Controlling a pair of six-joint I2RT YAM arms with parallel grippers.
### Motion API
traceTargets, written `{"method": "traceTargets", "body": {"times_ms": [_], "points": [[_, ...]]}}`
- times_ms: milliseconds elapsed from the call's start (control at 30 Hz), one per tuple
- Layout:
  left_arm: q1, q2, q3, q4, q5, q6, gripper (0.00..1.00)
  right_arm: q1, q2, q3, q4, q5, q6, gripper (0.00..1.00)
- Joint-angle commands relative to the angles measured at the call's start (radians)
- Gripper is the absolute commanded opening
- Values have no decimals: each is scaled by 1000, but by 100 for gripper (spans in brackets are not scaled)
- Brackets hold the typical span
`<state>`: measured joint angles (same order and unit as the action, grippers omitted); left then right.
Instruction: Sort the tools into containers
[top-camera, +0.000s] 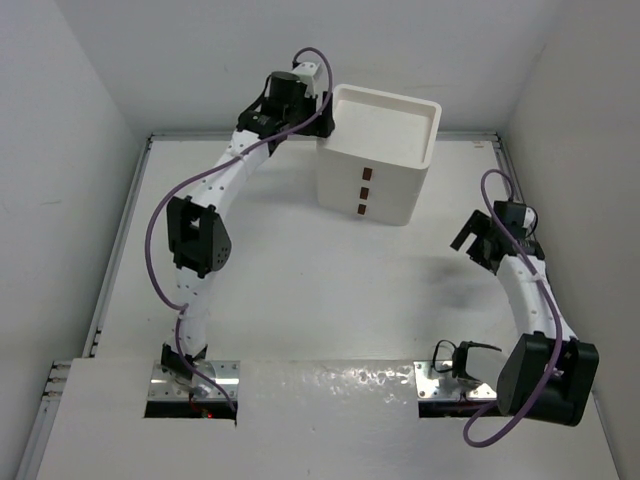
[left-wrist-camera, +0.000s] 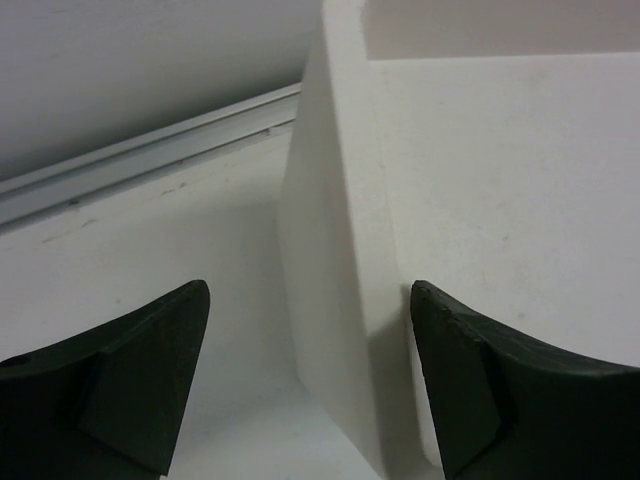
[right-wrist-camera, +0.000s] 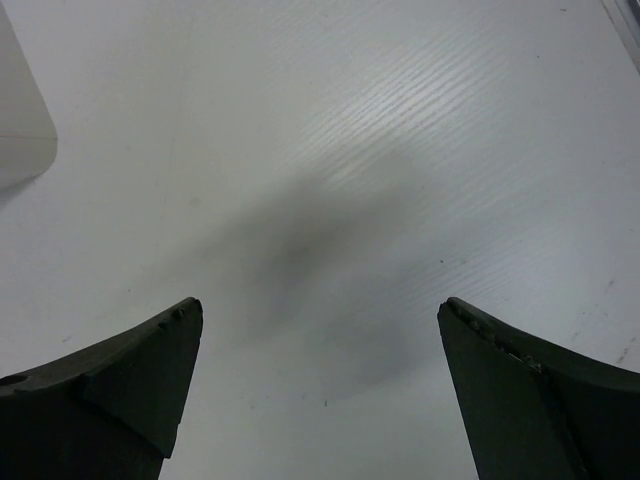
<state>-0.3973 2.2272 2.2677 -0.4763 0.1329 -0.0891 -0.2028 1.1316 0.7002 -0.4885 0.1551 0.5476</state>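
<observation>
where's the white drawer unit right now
In the top view, the drawer unit stands at the far middle of the table, slightly right, with the left gripper open at its far-left corner.

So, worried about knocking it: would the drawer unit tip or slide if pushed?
Likely slides: the drawer unit looks boxy and wide-based. Thin plastic walls suggest it is light, so a nudge could shift it. The smooth table probably offers little grip.

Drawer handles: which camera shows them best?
Top external: all three handles show stacked on the unit's front. Left wrist shows only its white corner, no handles. Right wrist catches just a white sliver at left, no handles.
</observation>
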Motion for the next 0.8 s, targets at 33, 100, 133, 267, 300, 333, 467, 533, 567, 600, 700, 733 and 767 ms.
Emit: {"method": "traceTargets", "body": {"times_ms": [33, 100, 133, 267, 300, 333, 467, 533, 567, 600, 700, 733, 767], "points": [[41, -115, 6, -71, -263, 84, 83, -6, 1, 32, -96, 37, -52, 99], [73, -142, -26, -71, -303, 84, 85, -7, -38, 6, -102, 70, -55, 99], [92, -153, -54, -84, -309, 84, 86, -7, -53, -1, -108, 107, -52, 99], [170, -228, -173, -90, -311, 66, 86, -6, -145, -63, -66, 138, -38, 99], [175, -244, -216, -76, -312, 71, 86, -7, -179, -74, -47, 133, -41, 99], [181, -261, -306, -55, -322, 74, 86, -7, -194, -83, -35, 132, -43, 99], [189, -222, -398, -120, -360, 46, 86, -6, -240, -85, -39, 156, -25, 99], [184, -231, -439, -111, -292, 60, 85, -7, -259, -103, -27, 179, -32, 99], [181, -241, -457, -92, -236, 71, 85, -7, -262, -110, -3, 175, -44, 99], [176, -250, -464, -69, -132, 80, 85, -6, -257, -111, 4, 161, -58, 99], [146, -250, -433, -53, -35, 110, 85, -7, -240, -85, -8, 129, -64, 99], [138, -247, -433, -39, 37, 123, 84, -7, -227, -76, -13, 123, -66, 99], [137, -244, -439, -32, 78, 124, 83, -7, -219, -64, -19, 120, -69, 99]]}}
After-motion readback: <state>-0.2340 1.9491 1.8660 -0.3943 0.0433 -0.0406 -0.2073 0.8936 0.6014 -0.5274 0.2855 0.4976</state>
